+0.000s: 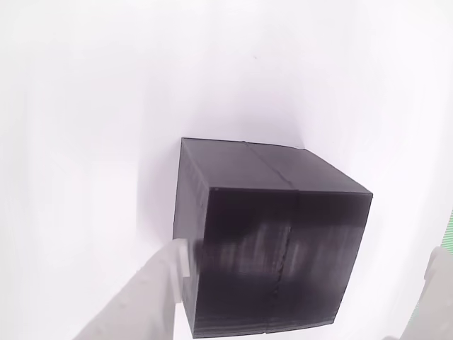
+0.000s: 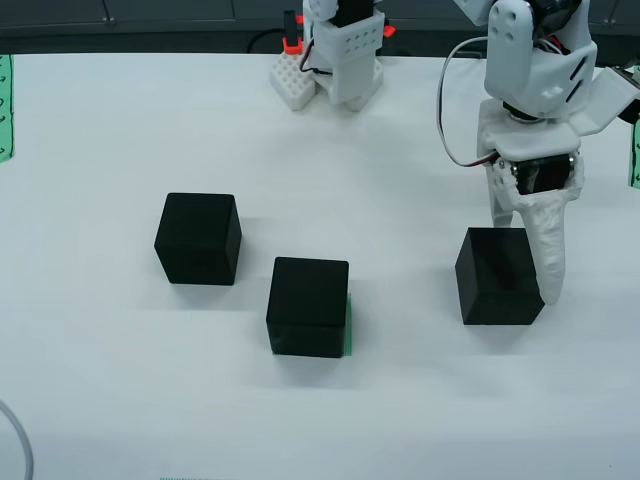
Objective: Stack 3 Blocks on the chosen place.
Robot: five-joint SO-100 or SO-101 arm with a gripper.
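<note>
I see my tool (image 2: 522,270) spread wide, straddling the right-hand block (image 2: 498,277), gripping nothing; two more blocks (image 2: 198,239) (image 2: 308,306) sit mid-worktop (image 2: 100,380).

Three black blocks (image 2: 308,306), white table (image 2: 100,380)

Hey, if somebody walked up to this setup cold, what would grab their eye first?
Three black blocks on the white table: the left block, the middle block sitting on the green striped patch, and the right block. The white gripper hangs open around that right block, one finger down its right side.
</note>
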